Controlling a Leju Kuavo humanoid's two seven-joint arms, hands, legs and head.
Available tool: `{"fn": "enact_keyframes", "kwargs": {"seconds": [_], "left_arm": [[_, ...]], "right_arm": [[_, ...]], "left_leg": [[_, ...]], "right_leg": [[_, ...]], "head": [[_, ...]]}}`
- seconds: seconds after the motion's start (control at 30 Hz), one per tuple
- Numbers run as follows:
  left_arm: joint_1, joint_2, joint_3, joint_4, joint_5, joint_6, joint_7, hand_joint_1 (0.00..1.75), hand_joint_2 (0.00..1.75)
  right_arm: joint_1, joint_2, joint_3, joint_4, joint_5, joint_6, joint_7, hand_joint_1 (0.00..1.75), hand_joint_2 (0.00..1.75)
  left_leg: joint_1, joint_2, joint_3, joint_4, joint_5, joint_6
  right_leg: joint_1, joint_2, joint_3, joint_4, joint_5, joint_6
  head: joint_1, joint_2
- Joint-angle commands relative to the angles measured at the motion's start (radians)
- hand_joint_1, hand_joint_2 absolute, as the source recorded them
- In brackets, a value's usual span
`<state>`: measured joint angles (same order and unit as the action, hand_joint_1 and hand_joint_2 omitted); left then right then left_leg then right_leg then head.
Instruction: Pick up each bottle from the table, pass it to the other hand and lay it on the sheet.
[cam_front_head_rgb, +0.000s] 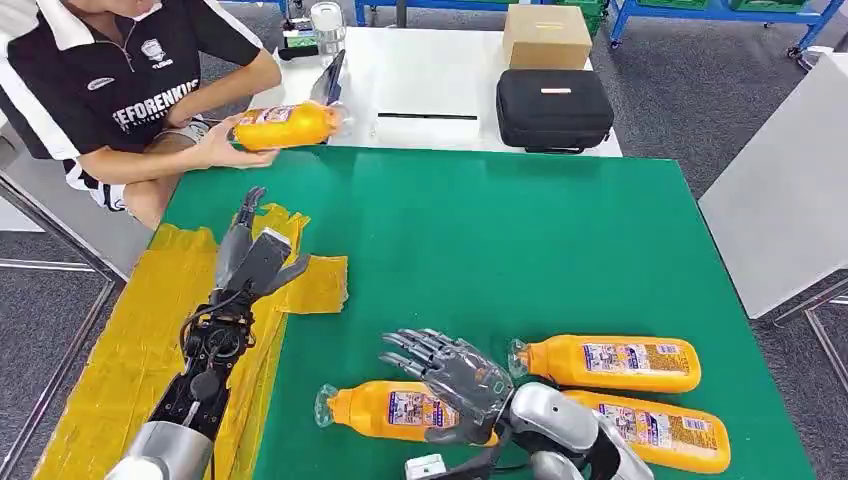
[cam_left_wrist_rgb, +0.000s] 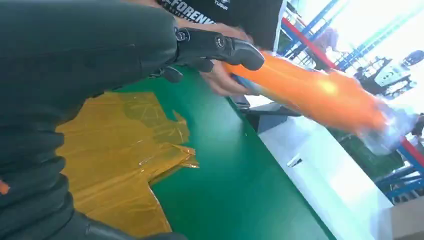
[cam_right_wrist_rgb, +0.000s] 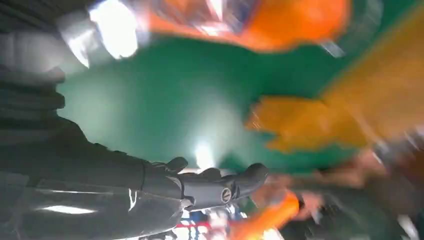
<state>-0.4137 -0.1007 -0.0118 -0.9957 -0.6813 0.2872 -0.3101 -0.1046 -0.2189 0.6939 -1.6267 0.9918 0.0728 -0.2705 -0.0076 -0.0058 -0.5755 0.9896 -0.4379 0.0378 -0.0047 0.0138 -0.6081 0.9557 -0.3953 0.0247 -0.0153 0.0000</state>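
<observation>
On the green table (cam_front_head_rgb: 560, 230), with the yellow sheet (cam_front_head_rgb: 130, 340) at nine o'clock, the empty left hand (cam_front_head_rgb: 255, 262) hovers spread over it, while the right hand (cam_front_head_rgb: 455, 385), fingers apart, should probably wrap the nearest orange bottle (cam_front_head_rgb: 385, 410) mid-body before lifting.

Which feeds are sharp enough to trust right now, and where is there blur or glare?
Head view: sharp, evenly lit, bottle labels visible. Left wrist view: the yellow sheet is clear, the person's bottle is smeared, and the background is washed out. Right wrist view: blurred throughout, with a bright glare patch.
</observation>
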Motion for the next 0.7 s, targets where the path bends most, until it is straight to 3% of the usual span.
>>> {"fn": "enact_keyframes", "kwargs": {"seconds": [0.03, 0.2, 0.37, 0.53, 0.57, 0.6, 0.7], "left_arm": [[-0.023, -0.001, -0.001, 0.069, 0.029, 0.042, 0.001, 0.0, 1.75], [-0.02, 0.0, -0.001, 0.063, 0.031, 0.042, 0.002, 0.0, 1.75], [-0.028, -0.003, -0.009, 0.073, 0.034, 0.057, 0.007, 0.0, 1.75], [-0.019, -0.002, -0.017, 0.072, 0.039, 0.071, 0.005, 0.0, 1.75], [-0.005, -0.002, -0.018, 0.056, 0.045, 0.073, 0.002, 0.0, 1.75], [0.006, -0.001, -0.02, 0.042, 0.046, 0.074, 0.0, 0.0, 1.75], [0.021, -0.003, -0.025, 0.02, 0.049, 0.073, -0.003, 0.0, 1.75]], "right_arm": [[-0.006, -0.059, 0.064, 0.187, 0.028, 0.013, 0.051, 0.0, 1.75], [-0.017, -0.052, 0.063, 0.204, 0.032, 0.018, 0.064, 0.0, 1.75], [-0.028, 0.007, 0.059, 0.361, 0.058, 0.05, 0.131, 0.0, 1.75], [-0.031, 0.058, 0.043, 0.433, 0.097, 0.01, 0.17, 0.0, 1.75], [-0.036, 0.09, 0.02, 0.468, 0.141, -0.05, 0.194, 0.0, 1.75], [-0.04, 0.109, 0.007, 0.49, 0.169, -0.078, 0.21, 1.57, 1.75], [-0.051, 0.141, -0.003, 0.537, 0.236, -0.088, 0.272, 1.75, 1.75]], "left_leg": [[0.0, 0.0, 0.005, -0.002, -0.001, -0.002], [0.0, 0.001, 0.003, -0.001, -0.001, -0.002], [0.001, 0.001, 0.005, -0.002, -0.001, -0.002], [0.001, 0.001, 0.007, -0.002, -0.002, -0.003], [0.002, 0.002, 0.01, -0.002, -0.003, -0.004], [0.001, 0.002, 0.008, -0.002, -0.002, -0.003], [0.001, 0.003, 0.01, -0.002, -0.002, -0.004]], "right_leg": [[0.0, -0.001, 0.005, -0.002, -0.001, 0.0], [0.0, -0.001, 0.004, -0.001, -0.001, 0.0], [0.001, 0.0, 0.005, -0.002, -0.001, 0.0], [0.001, -0.001, 0.008, -0.002, -0.002, -0.001], [0.002, -0.001, 0.01, -0.003, -0.002, -0.001], [0.001, 0.0, 0.007, -0.002, -0.001, -0.001], [0.001, 0.002, 0.008, -0.002, -0.001, -0.001]], "head": [[0.0, 0.0], [0.0, 0.0], [0.0, 0.0], [0.0, 0.0], [0.0, 0.0], [0.0, 0.0], [0.0, 0.0]]}}
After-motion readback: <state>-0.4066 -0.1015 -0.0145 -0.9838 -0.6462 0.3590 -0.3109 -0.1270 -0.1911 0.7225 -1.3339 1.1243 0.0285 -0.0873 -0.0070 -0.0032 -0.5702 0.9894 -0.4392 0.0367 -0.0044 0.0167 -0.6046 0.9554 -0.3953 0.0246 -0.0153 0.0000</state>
